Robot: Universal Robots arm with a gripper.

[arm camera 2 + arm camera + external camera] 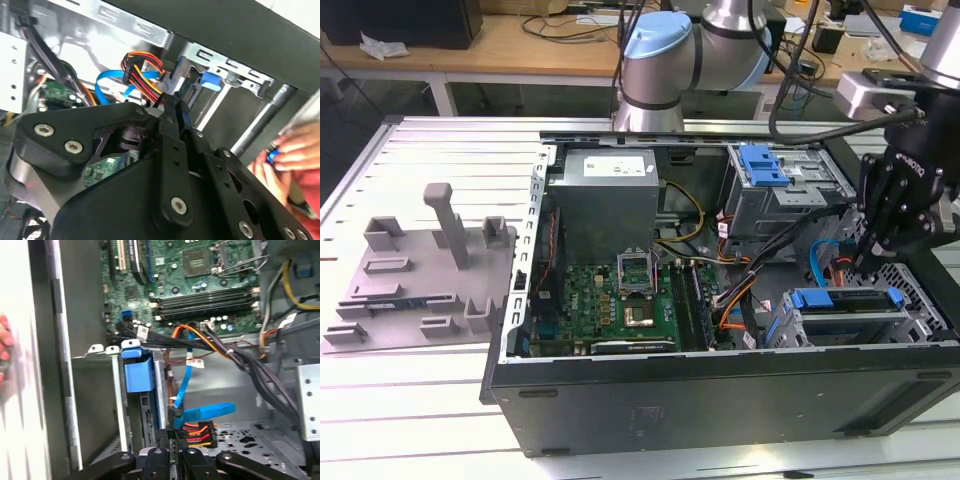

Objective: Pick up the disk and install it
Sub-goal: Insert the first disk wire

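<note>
The disk [848, 322] lies in the drive cage at the case's front corner on the exterior view's right, with its blue bracket [830, 298] showing at the cage's mouth. In the first wrist view the blue bracket [137, 371] stands upright in its slot. My gripper [861, 262] hangs just above the cage, apart from the disk. Its fingers [168, 446] are almost shut, right beside a black power plug with red and yellow wires [198, 432] and a blue data cable [205, 412]. In the second wrist view the gripper [172, 102] points at those same wires [142, 70].
The open computer case [720, 385] holds a green motherboard [630, 290], a grey power supply [608, 195] and an upper cage with a blue latch [763, 165]. A grey fixture plate [420, 270] lies on the exterior view's left. A person's hand [285, 152] is close outside the case wall.
</note>
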